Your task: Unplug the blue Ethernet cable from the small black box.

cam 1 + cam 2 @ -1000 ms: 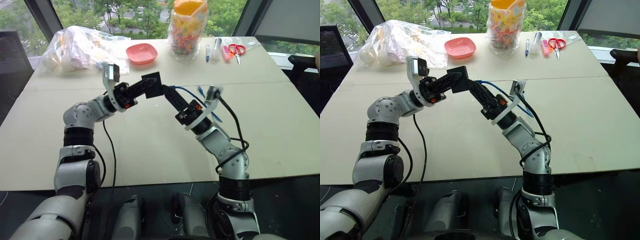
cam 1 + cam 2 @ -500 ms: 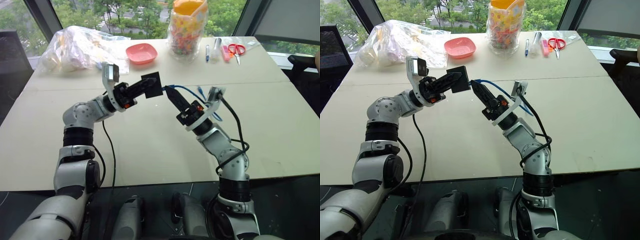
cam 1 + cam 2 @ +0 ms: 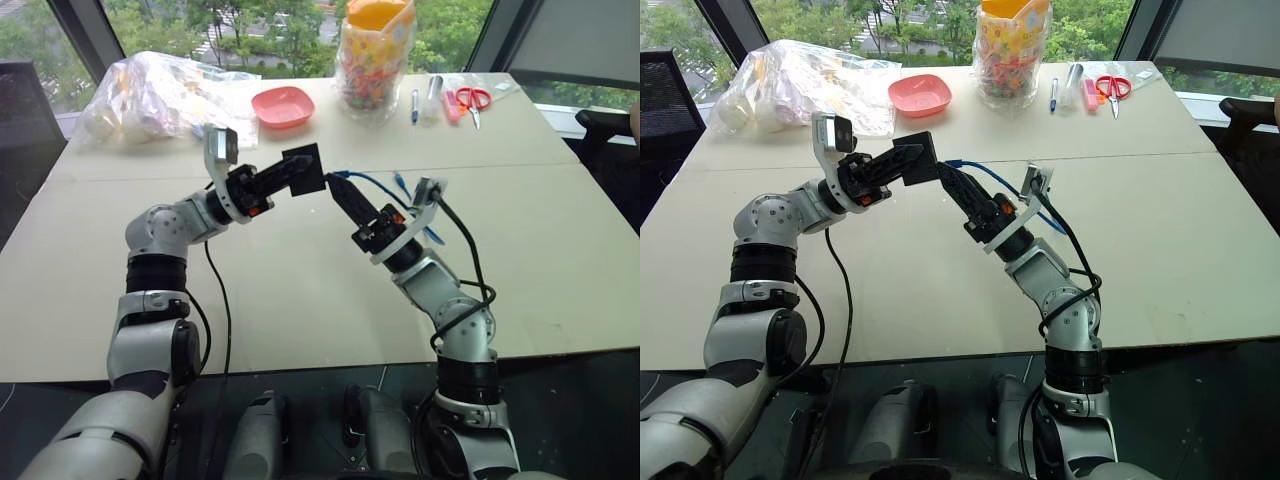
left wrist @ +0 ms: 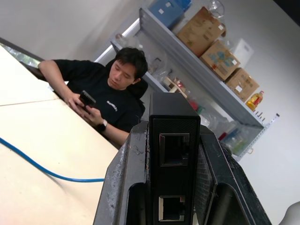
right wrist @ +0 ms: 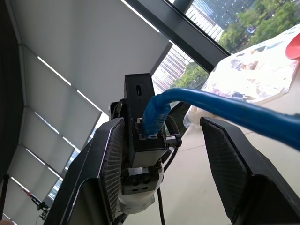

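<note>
Halfway at best, by judgement. Found the left gripper (image 3: 285, 180) clamped shut on the small flat matte-black plastic box (image 3: 304, 170), held up in the air above the beige tabletop (image 3: 300, 300). Found the right gripper (image 3: 340, 192) at the box's four o'clock, jaws spread wide and gripping nothing. Saw the plug (image 5: 152, 117) of the thin light-blue Ethernet cable (image 3: 372, 180) between those jaws in the right wrist view, clear of both pads and right against the box. Could not tell whether seated in a port or just out of it. Traced the cord from the box's three o'clock down to the table at about four o'clock.

Judged three hazards:
- Closing on the soft cord behind the plug, not on the plug body, and so slipping.
- Pulling with the latch unpressed, and so dragging the box askew or out of the left hold.
- Closing off-centre, and so knocking the box sideways.
</note>
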